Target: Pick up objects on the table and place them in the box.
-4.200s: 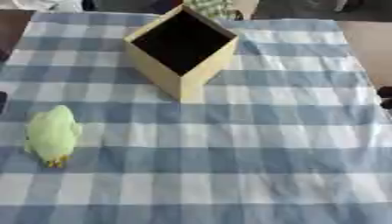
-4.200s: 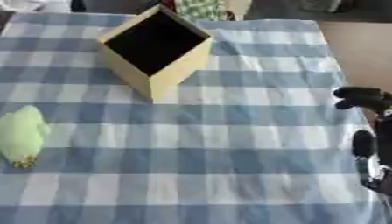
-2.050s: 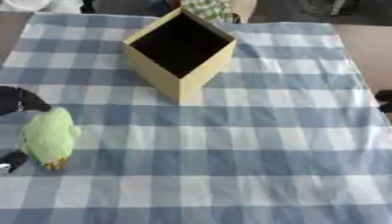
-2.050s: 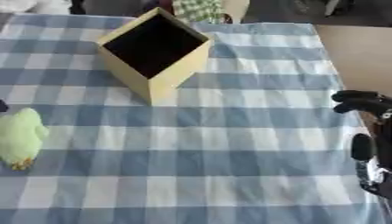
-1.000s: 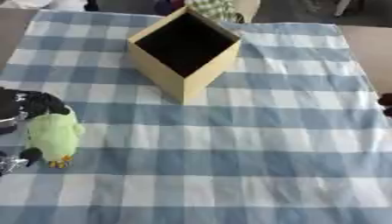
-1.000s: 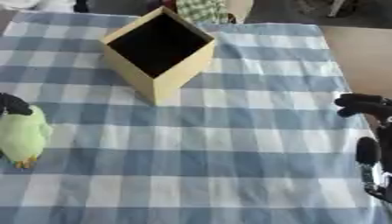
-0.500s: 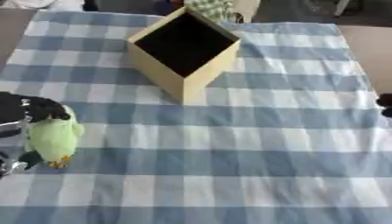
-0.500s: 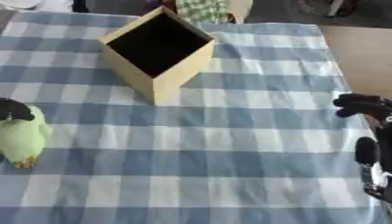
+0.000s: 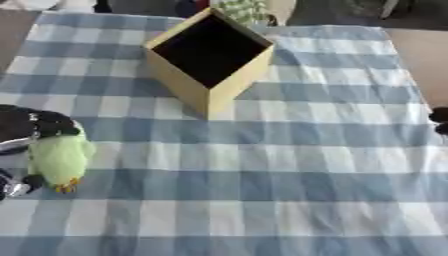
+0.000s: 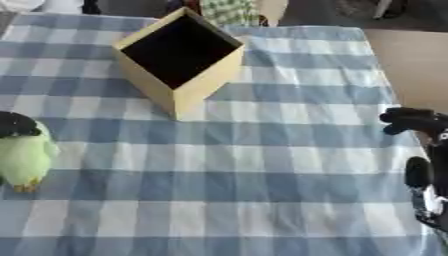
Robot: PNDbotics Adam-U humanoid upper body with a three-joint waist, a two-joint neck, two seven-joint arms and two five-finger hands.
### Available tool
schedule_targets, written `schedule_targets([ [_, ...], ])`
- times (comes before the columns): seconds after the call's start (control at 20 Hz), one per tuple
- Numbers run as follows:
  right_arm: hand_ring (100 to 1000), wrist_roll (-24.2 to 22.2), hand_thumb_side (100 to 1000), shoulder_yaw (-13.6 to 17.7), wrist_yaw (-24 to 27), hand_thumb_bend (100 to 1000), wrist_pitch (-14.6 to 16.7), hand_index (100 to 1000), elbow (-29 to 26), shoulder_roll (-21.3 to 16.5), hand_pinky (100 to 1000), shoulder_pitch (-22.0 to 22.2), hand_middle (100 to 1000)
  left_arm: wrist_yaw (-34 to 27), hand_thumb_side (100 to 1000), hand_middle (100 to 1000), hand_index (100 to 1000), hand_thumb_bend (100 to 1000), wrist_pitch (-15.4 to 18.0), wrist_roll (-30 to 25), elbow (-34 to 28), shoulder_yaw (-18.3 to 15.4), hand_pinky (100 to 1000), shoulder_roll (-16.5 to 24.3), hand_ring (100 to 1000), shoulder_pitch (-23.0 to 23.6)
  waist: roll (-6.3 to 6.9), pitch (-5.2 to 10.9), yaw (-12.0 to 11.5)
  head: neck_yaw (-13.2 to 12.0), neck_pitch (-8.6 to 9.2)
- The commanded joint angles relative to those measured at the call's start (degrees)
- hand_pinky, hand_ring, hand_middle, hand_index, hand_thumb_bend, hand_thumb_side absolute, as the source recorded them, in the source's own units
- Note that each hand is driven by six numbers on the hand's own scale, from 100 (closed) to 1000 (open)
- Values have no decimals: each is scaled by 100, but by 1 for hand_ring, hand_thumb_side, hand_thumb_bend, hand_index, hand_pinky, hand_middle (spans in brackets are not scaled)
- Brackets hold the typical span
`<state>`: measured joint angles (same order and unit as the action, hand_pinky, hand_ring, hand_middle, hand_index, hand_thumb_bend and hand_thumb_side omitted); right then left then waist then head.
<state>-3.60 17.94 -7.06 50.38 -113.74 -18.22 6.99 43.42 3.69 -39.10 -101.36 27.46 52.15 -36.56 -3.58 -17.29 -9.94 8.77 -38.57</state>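
Note:
A light green toy bird with orange feet stands on the blue checked cloth at the far left. My left hand comes in from the left edge. Its black fingers lie against the bird's head and its thumb shows low beside the feet, so the bird sits between them; the fingers are not closed round it. A tan open-topped box with a dark inside stands corner-on at the upper middle. My right hand rests at the right edge, fingers relaxed, holding nothing.
The checked cloth covers the table from the box down to the near edge. A green checked object stands just behind the box. Bare brown table top lies past the cloth's right edge.
My left hand has come in from the left edge and settled around the green bird, its fingers now on the head. The bird, the box and my right hand have kept their places.

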Motion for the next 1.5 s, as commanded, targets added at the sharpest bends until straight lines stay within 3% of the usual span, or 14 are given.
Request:
schedule_targets([
  [0.05,685,-35,735,16,50,100,3,774,-85,-53,743,-21,551,104,116,915,963,303,-13,28,106,0,699,6,875,-135,22,77,4,-1,59],
  [0.3,683,-52,735,18,52,100,-11,774,-85,-24,742,-22,549,30,100,802,892,178,-28,198,345,64,505,-162,754,-192,11,65,12,1,59],
  [0.7,682,-93,737,13,60,100,-27,774,-85,9,742,-33,547,-4,100,579,754,100,-34,453,605,146,350,-323,602,-253,2,53,17,-16,58],
  [1.05,682,-125,738,16,60,100,-30,774,-85,19,742,-20,546,-166,111,535,716,100,-104,620,442,85,282,-261,550,-246,5,64,6,-15,42],
  [1.5,683,-129,737,36,72,100,-51,774,-85,3,742,-6,546,-426,147,492,668,100,-364,566,-275,-294,206,-6,504,-291,51,105,-7,36,44],
])
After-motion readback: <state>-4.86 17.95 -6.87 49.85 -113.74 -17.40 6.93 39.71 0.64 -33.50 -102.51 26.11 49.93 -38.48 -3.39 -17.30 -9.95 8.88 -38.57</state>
